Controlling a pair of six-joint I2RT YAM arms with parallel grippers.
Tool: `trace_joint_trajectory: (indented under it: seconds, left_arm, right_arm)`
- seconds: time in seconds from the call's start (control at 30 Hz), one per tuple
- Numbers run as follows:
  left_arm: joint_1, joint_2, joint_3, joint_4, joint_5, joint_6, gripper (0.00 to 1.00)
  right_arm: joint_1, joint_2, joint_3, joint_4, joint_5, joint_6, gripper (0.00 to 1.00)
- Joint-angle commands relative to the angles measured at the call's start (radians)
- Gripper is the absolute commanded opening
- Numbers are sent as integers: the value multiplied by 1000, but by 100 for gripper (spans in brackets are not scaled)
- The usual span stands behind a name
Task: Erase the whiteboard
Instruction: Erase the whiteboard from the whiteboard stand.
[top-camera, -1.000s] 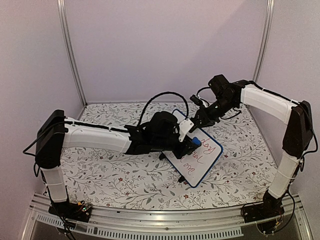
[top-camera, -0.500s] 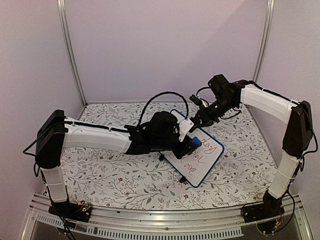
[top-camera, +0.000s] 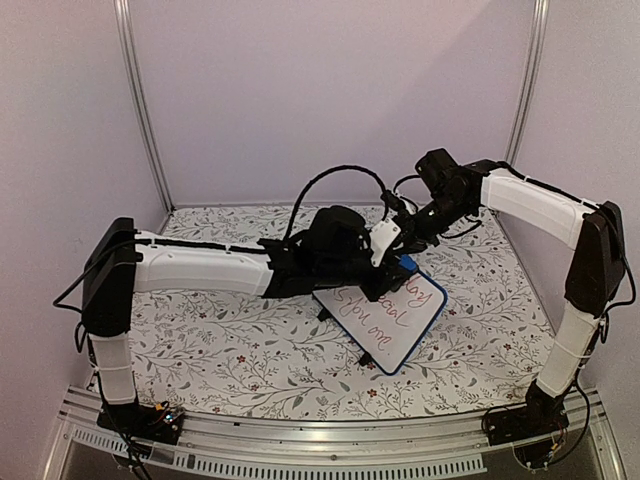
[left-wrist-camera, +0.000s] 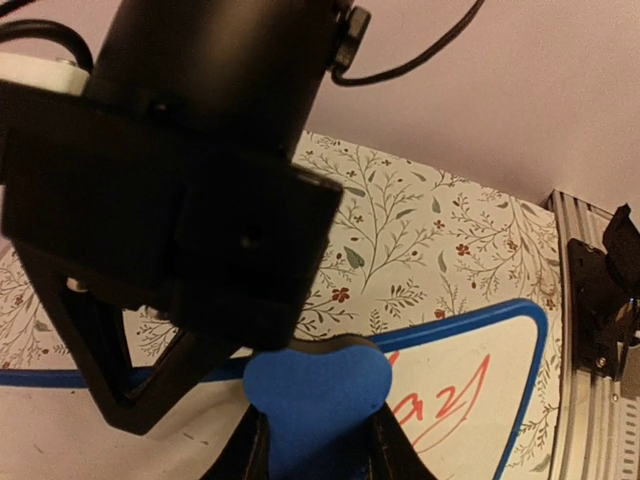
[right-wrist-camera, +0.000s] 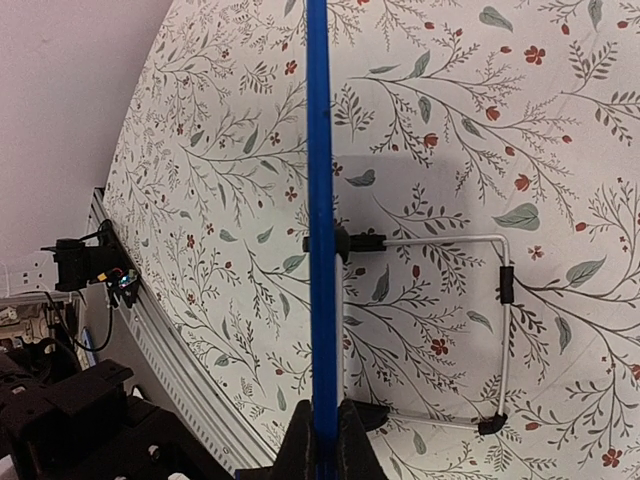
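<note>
While red scrawl (top-camera: 385, 312) sits on the board: we'd call the job part done at best, since several words are readable from the top view.
Board (top-camera: 400, 345): right of centre on the floral table (top-camera: 230, 350), propped at a tilt, with its far edge highest.
Left gripper (left-wrist-camera: 318, 450): the jaws are pinched tight on the blue eraser (left-wrist-camera: 315, 390). The eraser looks to be against the upper part of the board, just beside the top frame.
Right gripper (right-wrist-camera: 320, 440): the jaws are clamped on the board's blue frame at the far edge, which is seen edge-on in the wrist view. That's our anchor.
Stand (right-wrist-camera: 440, 238): a thin wire loop behind the board with its feet on the table, so it's not much of a brace by itself.
Wipe tip: we want the eraser face flat on the white, not riding on a corner. Strokes should be slow and overlapping, working down from the top edge toward the near corner where the rest of the writing is.
Pressure tip: we push only as hard as the right grip can back up, and roughly toward that clamp, so the board doesn't pivot or fold onto its stand.
Watch out: the two arms are close together at the top edge, so we sweep away from the right fingers rather than into them.
Check: we can't tell from here whether faint ink is left on the cleaned patch, so a second pass there seems cheap.
</note>
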Motion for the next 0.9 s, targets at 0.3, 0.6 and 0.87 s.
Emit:
trace_joint_trajectory:
  seconds: [0.3, 0.6, 0.87]
  left_arm:
    - [-2, -1, -124, 26, 6, -34, 0]
    - [0, 11, -144, 46, 12, -44, 0]
    - [24, 12, -86, 75, 52, -52, 0]
  right_arm:
    - [6, -5, -2, 44, 25, 46, 0]
    - [6, -10, -12, 56, 21, 64, 0]
    - [6, -22, -39, 82, 16, 69, 0]
